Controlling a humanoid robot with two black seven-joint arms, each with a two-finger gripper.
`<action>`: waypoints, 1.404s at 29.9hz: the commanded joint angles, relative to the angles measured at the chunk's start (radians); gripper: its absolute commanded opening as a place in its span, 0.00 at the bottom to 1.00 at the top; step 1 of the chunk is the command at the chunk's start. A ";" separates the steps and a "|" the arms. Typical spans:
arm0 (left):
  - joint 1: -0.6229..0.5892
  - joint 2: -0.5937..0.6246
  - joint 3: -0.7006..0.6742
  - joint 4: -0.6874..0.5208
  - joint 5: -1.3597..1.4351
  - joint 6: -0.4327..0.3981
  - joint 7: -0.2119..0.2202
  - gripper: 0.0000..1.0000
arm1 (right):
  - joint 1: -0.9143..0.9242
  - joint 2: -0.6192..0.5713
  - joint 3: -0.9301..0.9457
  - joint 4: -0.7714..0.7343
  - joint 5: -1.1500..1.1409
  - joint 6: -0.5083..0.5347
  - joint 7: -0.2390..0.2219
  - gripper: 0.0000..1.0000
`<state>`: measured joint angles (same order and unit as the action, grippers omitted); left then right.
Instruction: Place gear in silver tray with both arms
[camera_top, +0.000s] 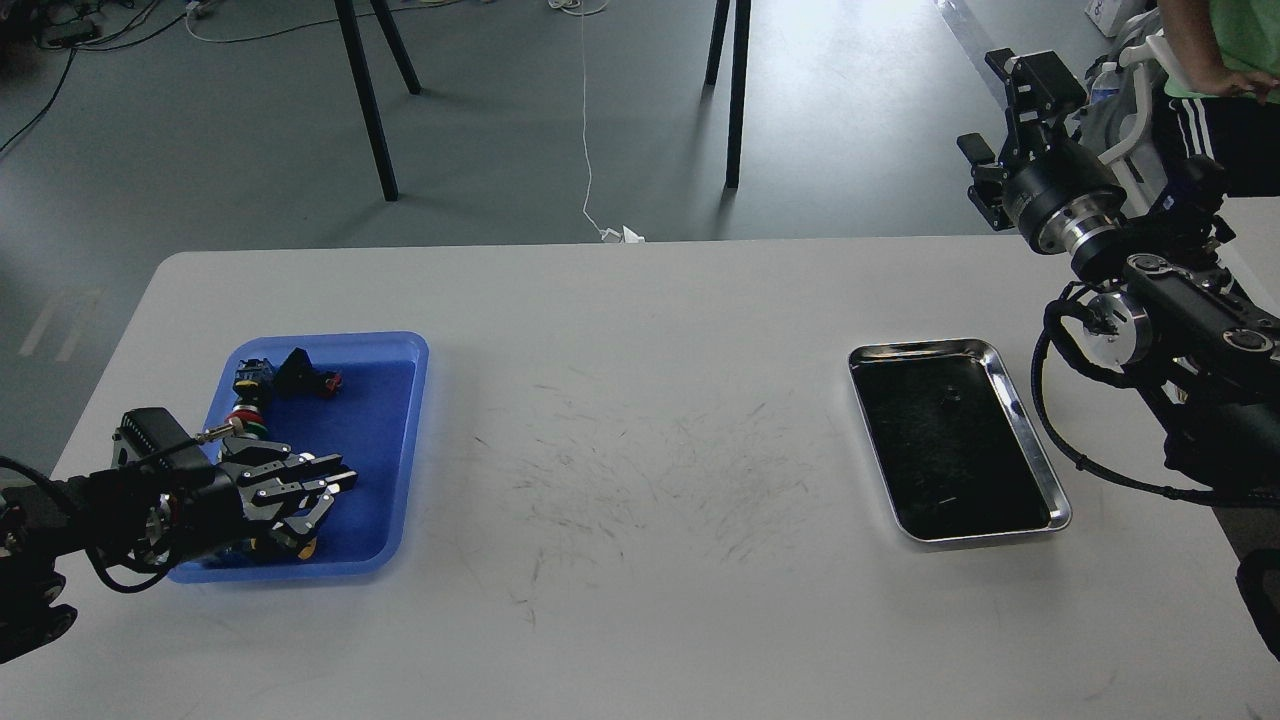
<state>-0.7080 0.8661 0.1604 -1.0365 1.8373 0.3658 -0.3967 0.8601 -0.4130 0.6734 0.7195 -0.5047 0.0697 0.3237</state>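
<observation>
My left hand (335, 487) sits low over the blue tray (400, 440), inside its near half; its two fingers lie close together, with only a narrow gap, and whether they grip anything cannot be told. Small parts (285, 378), black, red, yellow and green, lie in the tray beyond the hand and partly beneath it; which of them is the gear cannot be told. My right hand (1000, 105) is raised above the far right corner of the tabletop (640, 330), fingers spread apart and holding nothing. The silver tray (1040, 470) rests flat on the tabletop, below and nearer than the right hand, well apart from the left hand.
</observation>
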 joint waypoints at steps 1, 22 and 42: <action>-0.008 0.014 -0.002 -0.023 -0.013 0.001 0.001 0.13 | 0.000 0.000 0.000 0.000 0.000 -0.001 0.000 0.94; -0.352 -0.051 0.134 -0.221 -0.079 -0.008 -0.044 0.13 | 0.014 -0.007 -0.006 0.000 -0.002 -0.002 -0.006 0.94; -0.490 -0.651 0.346 0.021 -0.109 -0.001 -0.047 0.14 | 0.027 -0.003 0.005 -0.018 -0.002 -0.028 -0.008 0.94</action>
<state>-1.2087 0.2876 0.4957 -1.0587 1.7357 0.3648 -0.4446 0.8881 -0.4238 0.6681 0.7035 -0.5102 0.0446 0.3129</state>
